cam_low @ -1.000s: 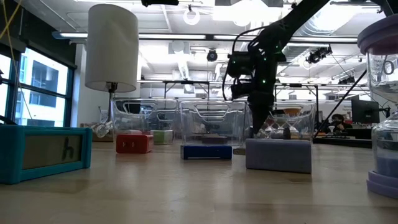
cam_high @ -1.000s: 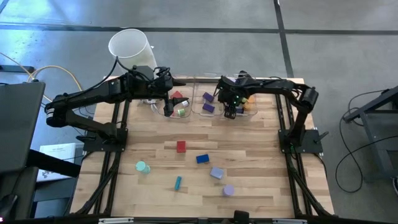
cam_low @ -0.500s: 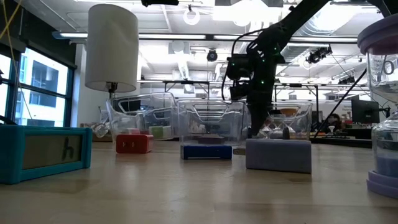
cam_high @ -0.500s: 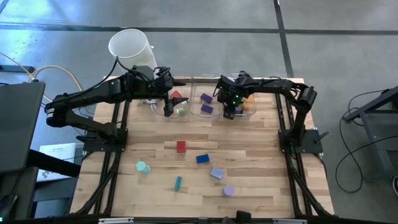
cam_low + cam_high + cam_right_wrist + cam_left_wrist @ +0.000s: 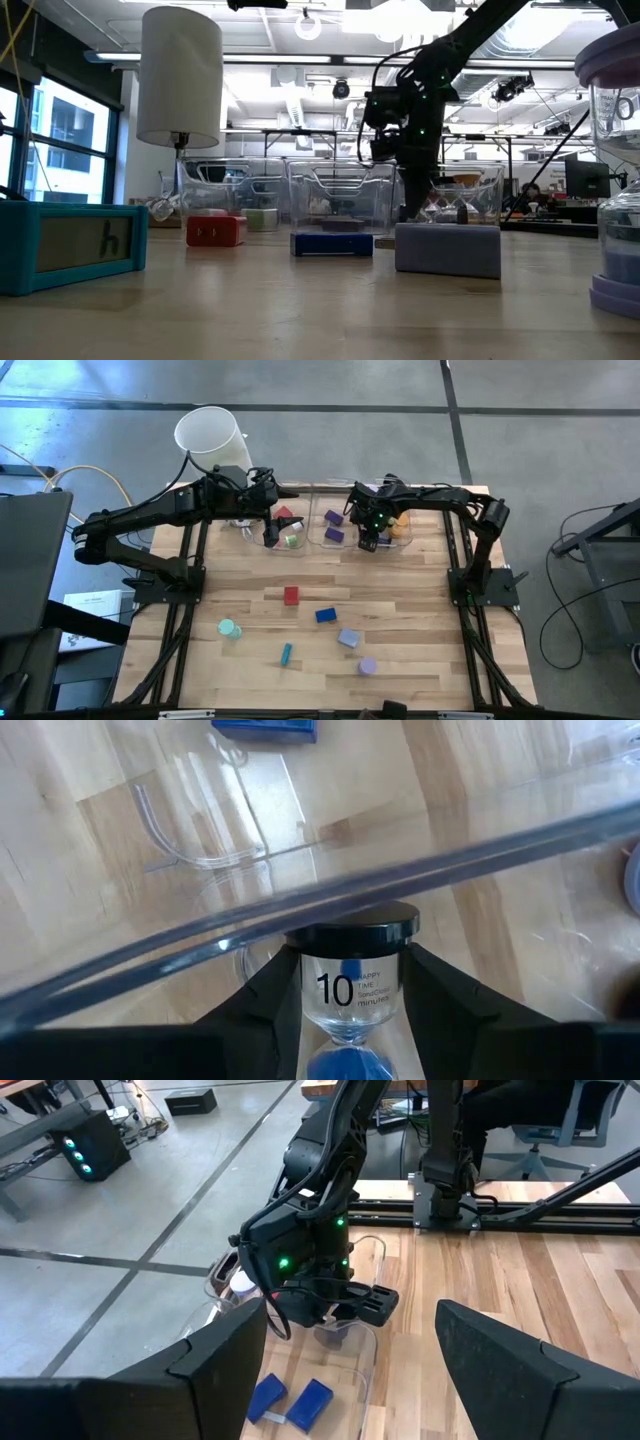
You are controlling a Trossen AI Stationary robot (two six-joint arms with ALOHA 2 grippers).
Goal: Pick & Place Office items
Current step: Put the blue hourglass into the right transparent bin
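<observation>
My right gripper (image 5: 369, 541) reaches down into the right-hand clear bin (image 5: 398, 528) at the table's far side. It is shut on a sand timer (image 5: 350, 990) with a black cap, a printed "10" and blue sand. My left gripper (image 5: 270, 533) hovers open above the left clear bin (image 5: 290, 526), nothing between its fingers (image 5: 500, 1370). A red block (image 5: 291, 595), a blue block (image 5: 325, 615), a lavender block (image 5: 348, 638), a lavender sand timer, a teal stick (image 5: 286, 653) and a green roll (image 5: 229, 628) are on the table. My right gripper pinches the sand timer's glass body just under its black cap (image 5: 348, 932), one finger (image 5: 268, 1005) on each side. The fingers come from above, pointing down into the bin. The bin's rim crosses in front; whether the timer stands or lies I cannot tell.
Three clear bins stand in a row at the far edge; the middle one (image 5: 333, 526) holds purple blocks. A tall white cylinder (image 5: 210, 435) stands beyond the far left corner. The table's near half (image 5: 420, 660) has free wood around the loose pieces.
My right gripper has stayed low inside the right-hand bin and rolled slightly about its own axis. The left arm and the pieces on the table have kept still.
</observation>
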